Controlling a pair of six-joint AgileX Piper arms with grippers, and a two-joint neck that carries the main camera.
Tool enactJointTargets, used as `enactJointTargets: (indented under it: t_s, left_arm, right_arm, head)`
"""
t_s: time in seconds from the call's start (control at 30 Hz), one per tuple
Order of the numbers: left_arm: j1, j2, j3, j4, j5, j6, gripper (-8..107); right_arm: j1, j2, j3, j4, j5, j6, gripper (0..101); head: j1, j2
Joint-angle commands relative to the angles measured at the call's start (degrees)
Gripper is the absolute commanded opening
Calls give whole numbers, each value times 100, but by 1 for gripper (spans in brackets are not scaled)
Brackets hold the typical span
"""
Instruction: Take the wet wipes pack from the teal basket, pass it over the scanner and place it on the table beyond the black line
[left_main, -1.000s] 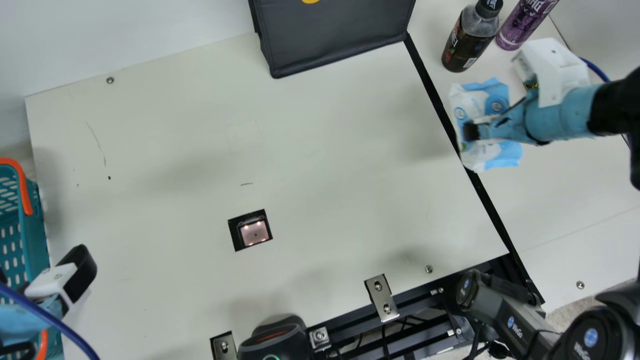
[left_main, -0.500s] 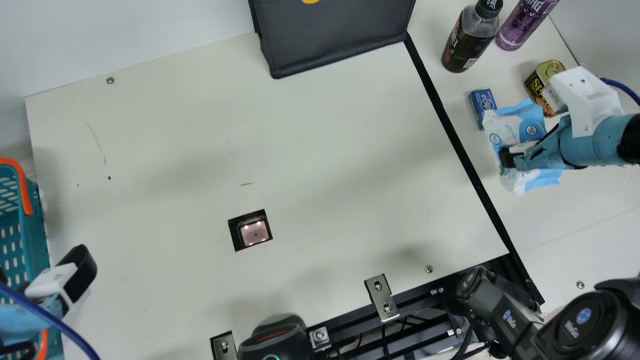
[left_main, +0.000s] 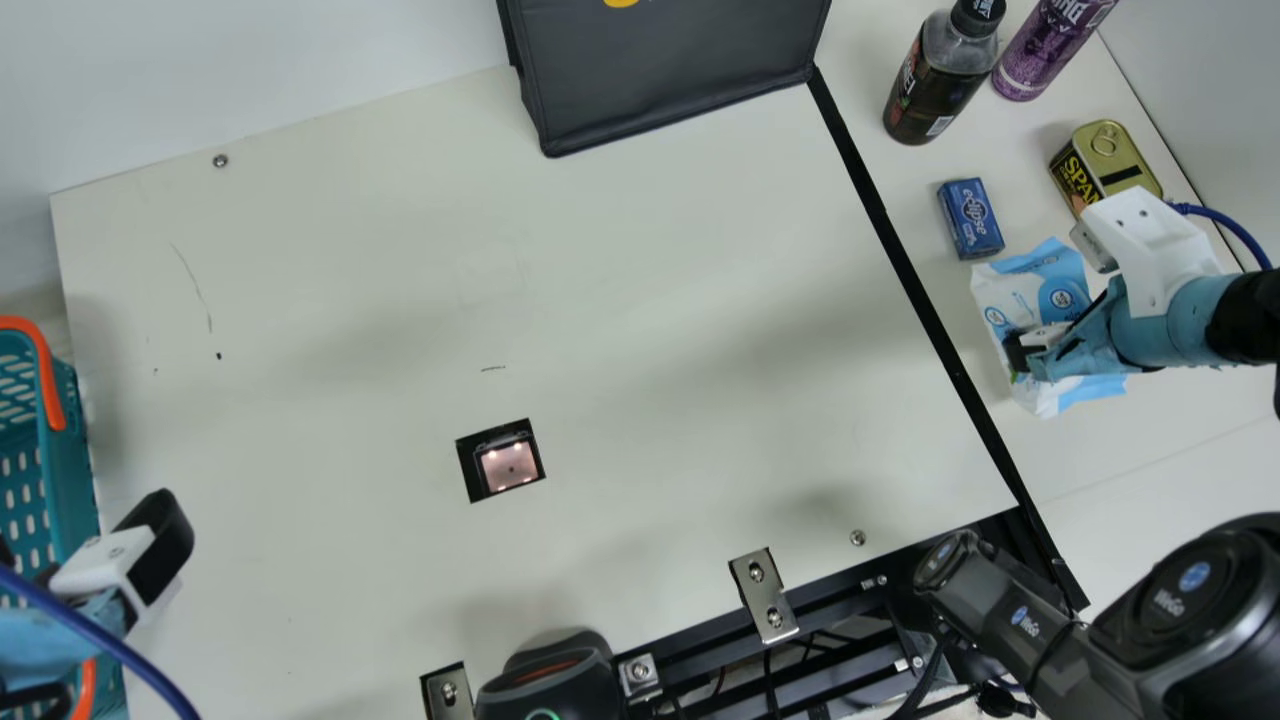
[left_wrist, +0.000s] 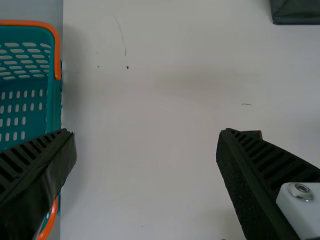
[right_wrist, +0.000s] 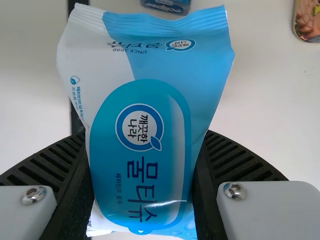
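Being pinched at its sides by the right fingers (right_wrist: 207, 200), the wet wipes pack (right_wrist: 140, 120) is presumably kept steady for placement beyond the black line (left_main: 924, 300); the left fingers (left_wrist: 45, 187) are spread.

Left arm's ribbed fingers (left_wrist: 255, 185) wide apart, one partly hiding the teal basket (left_wrist: 52, 107) with its orange handle (left_wrist: 57, 55). Table (left_wrist: 150, 150) cream, thinly scratched; dark object's (left_wrist: 297, 12) corner well apart from basket.

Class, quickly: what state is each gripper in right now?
Left gripper: open, holding nothing.
Right gripper: closed on the wet wipes pack, one finger along each side.
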Motion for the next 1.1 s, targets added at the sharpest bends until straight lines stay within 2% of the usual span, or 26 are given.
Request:
enactJointTargets:
  t_s: [0.0,0.17,0.67,1.07]
  left_arm:
    - [0,0,0,0,0,0,90]
    - [0,0,0,0,0,0,90]
    - [0,0,0,0,0,0,90]
    - [0,0,0,0,0,0,90]
  right_arm:
    - [-34,68,25,19,-166,-125,0]
    - [-68,226,69,23,-451,-285,0]
    - [71,465,198,15,-913,-282,50]
    - [290,344,202,-95,-956,70,90]
  head:
    - [-166,-13]
    - [-166,-13]
    - [-166,-13]
    - [-166,-13]
